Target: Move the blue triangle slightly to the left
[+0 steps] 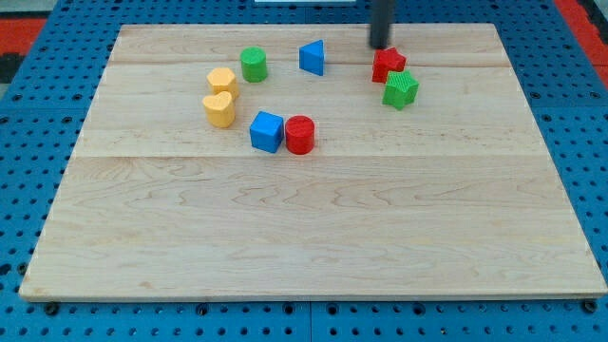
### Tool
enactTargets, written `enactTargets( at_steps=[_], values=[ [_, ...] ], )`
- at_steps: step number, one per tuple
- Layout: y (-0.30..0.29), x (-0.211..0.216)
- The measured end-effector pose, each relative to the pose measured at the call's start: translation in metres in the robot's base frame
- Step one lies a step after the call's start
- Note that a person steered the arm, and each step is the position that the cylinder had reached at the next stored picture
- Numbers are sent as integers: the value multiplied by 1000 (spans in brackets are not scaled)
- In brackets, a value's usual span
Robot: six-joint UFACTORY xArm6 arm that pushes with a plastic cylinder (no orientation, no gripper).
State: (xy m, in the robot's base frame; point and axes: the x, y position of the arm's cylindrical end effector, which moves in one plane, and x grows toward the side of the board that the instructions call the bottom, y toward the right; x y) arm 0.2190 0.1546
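The blue triangle point(312, 57) sits near the top of the wooden board point(313, 218), a little left of centre. My tip point(380, 47) is to its right, apart from it, just above the red star point(388, 65). The rod comes down from the view's top edge.
A green star point(400, 89) lies just below the red star. A green cylinder point(253, 65) is left of the triangle. A yellow hexagon point(221, 80) and a yellow heart point(218, 108) are further left. A blue cube point(267, 131) and a red cylinder point(299, 134) sit side by side below.
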Motion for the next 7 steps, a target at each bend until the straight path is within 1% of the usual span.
enactTargets(
  at_steps=[1,2,3,4,5,7],
  values=[
    [93,20],
    [83,81],
    [24,116],
    [-14,159],
    [-104,170],
    [-23,129]
  ],
)
